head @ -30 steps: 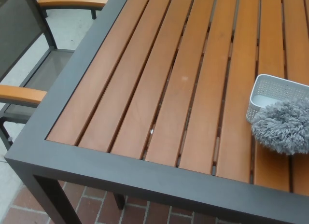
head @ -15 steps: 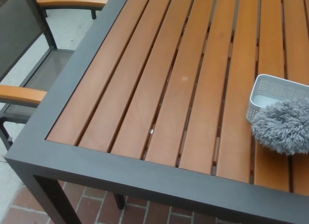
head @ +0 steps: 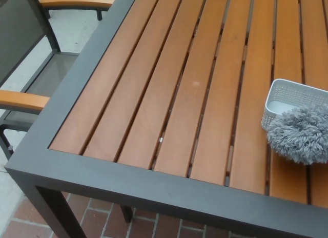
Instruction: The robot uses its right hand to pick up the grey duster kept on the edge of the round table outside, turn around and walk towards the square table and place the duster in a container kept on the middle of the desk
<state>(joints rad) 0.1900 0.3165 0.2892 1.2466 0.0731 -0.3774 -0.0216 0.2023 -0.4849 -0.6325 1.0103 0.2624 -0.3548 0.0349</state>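
The duster (head: 301, 134) lay at the right edge of the head view, its grey fluffy head spilling over the near rim of the basket (head: 287, 102) and hanging partly above the table slats. Neither of the robot's hands showed anywhere in the picture, so whether the right one was clamped on the duster's handle or had let go could not be told; no handle was visible either.

Nearest the camera ran the dark frame of the table (head: 154, 189), with red brick paving (head: 102, 222) below it. Beyond the frame the brown wooden slats stretched away, bare except for a small pale speck in one gap. The white perforated basket stood on the slats toward the right, and only its left part was in frame. Farther off to the left stood a chair (head: 31, 63) with a mesh seat and wooden armrests.

Judging by this, the placing step looked nearly done but not clean: the fluffy head seemed to sit on the rim rather than down inside. To finish well, the duster would need lifting slightly and shifting farther over the basket's opening before release, so the head would drop inside without tipping the light basket.
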